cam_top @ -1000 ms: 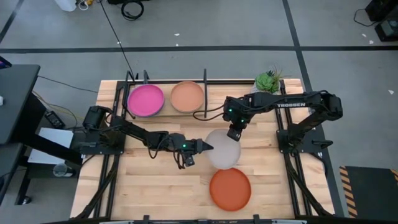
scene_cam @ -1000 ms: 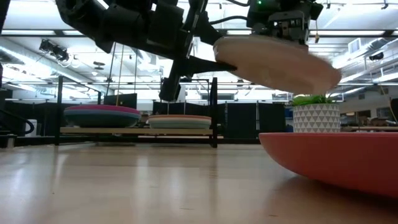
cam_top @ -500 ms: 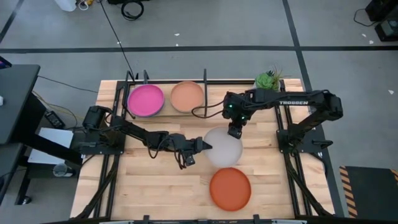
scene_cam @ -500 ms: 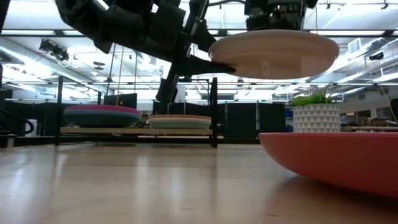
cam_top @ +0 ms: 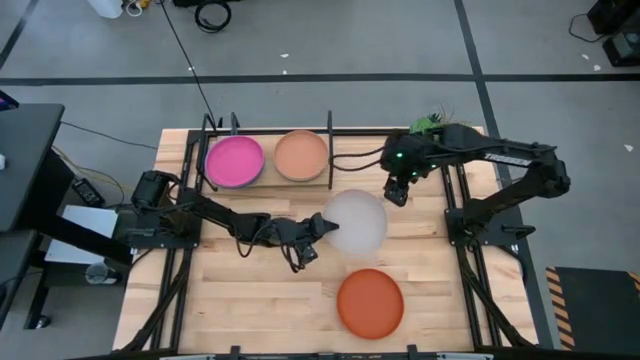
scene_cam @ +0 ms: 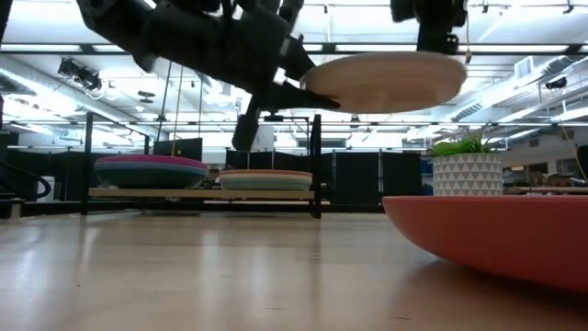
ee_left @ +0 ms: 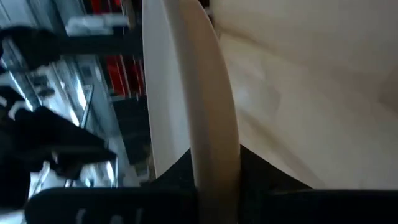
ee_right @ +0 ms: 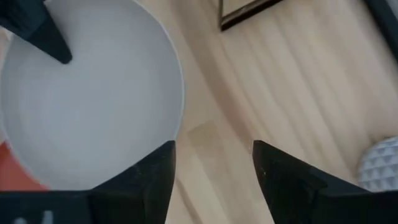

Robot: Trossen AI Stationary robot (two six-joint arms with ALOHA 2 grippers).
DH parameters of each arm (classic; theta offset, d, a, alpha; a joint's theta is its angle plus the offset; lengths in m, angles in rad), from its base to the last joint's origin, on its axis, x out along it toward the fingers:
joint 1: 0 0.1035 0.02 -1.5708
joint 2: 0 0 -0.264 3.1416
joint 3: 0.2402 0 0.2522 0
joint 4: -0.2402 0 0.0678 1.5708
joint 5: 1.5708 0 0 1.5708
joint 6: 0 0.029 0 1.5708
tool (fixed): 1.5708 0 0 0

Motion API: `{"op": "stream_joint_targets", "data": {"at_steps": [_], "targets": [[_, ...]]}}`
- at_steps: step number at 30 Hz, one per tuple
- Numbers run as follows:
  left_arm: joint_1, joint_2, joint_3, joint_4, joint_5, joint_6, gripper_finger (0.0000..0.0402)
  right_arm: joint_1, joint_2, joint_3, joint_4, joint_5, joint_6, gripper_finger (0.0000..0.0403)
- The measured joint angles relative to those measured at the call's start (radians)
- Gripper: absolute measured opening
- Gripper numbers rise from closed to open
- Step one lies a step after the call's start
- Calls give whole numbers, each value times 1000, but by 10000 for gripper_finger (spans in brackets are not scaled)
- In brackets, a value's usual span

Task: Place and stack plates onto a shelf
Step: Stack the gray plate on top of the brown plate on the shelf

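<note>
The cream-white plate (cam_top: 357,221) hangs in the air over the table's middle, with my left gripper (cam_top: 322,228) shut on it from the left. My right gripper (cam_top: 398,191) stands open just beyond the plate's far right side and touches nothing; its wrist view looks down on the plate (ee_right: 93,106). An orange plate (cam_top: 370,303) lies flat on the table near the front edge. The black shelf (cam_top: 329,150) stands at the far side. In its two bays a magenta plate (cam_top: 234,160) and a peach plate (cam_top: 301,155) each lie on top of other plates. My left gripper pinches the cream-white plate's rim (ee_left: 208,118) on the side toward the table's left, one finger on top and one underneath (scene_cam: 317,97). The fingers reach in about level from the table's left. The plate is lifted clear of the table and sits nearly level.
A small potted green plant (cam_top: 430,127) in a white patterned pot (scene_cam: 467,173) stands at the far right, close behind my right arm. The shelf's upright posts and divider (scene_cam: 317,165) rise at the back. Bare wood shows at the near left (cam_top: 250,300).
My right gripper has opened, let go of the cream-white plate's far rim, and gone up and toward the table's far right corner. My left gripper has shut on the plate's left rim. The plate, tilted before, now hangs about level, a little farther toward the shelf.
</note>
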Motion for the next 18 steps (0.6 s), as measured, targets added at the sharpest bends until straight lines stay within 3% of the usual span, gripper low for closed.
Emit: {"op": "stream_joint_targets", "data": {"at_steps": [6,10,13,18], "targets": [[-76,-99,-1,-129,-183,-93,61,1,-71,0,2,86,0,225],[-103,-197,-1,-265,-362,-217,60,2,-88,0,24,98,-9,224],[-84,-268,-1,-426,-464,-389,62,11,-85,0,40,98,-33,225],[8,-315,-1,-707,-526,-696,62,33,-66,0,71,98,-69,223]]}}
